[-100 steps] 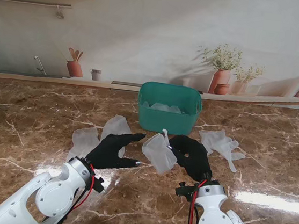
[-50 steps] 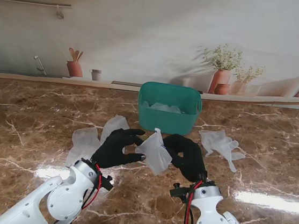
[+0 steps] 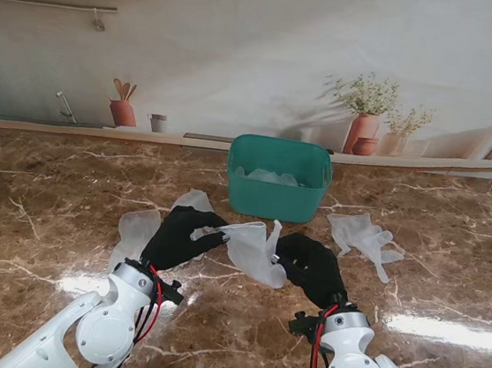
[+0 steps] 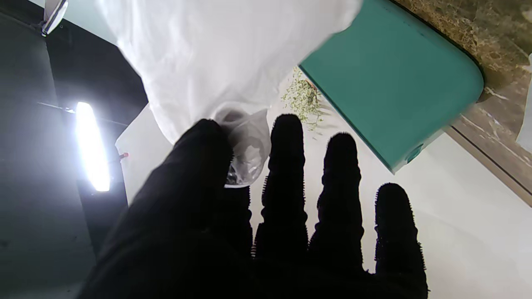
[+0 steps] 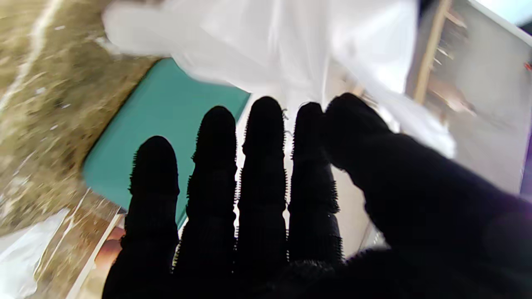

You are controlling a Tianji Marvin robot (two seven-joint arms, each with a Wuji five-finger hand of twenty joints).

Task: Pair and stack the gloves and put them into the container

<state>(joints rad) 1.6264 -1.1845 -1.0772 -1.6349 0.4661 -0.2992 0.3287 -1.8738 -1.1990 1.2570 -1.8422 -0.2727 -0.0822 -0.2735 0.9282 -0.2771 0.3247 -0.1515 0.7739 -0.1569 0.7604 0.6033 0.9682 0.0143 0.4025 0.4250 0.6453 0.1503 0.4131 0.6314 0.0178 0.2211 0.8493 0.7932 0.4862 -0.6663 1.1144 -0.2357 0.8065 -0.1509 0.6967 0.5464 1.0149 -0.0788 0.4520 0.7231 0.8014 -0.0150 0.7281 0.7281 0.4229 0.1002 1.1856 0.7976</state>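
Left robot hand (image 3: 179,237) and right robot hand (image 3: 310,261) each pinch an end of translucent glove (image 3: 252,249), slung just short of green container (image 3: 278,179). My worry: thin thumb-fingertip pinches slip, glove drops onto bench (image 3: 39,205).

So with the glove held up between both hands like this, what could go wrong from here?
1. The left hand pinches only an edge of the thin translucent white glove, seen in the left wrist view, so it may slip.
2. The right hand also holds it; pulling apart could stretch or tear it.
3. Its loose end could snag the green plastic container rim.
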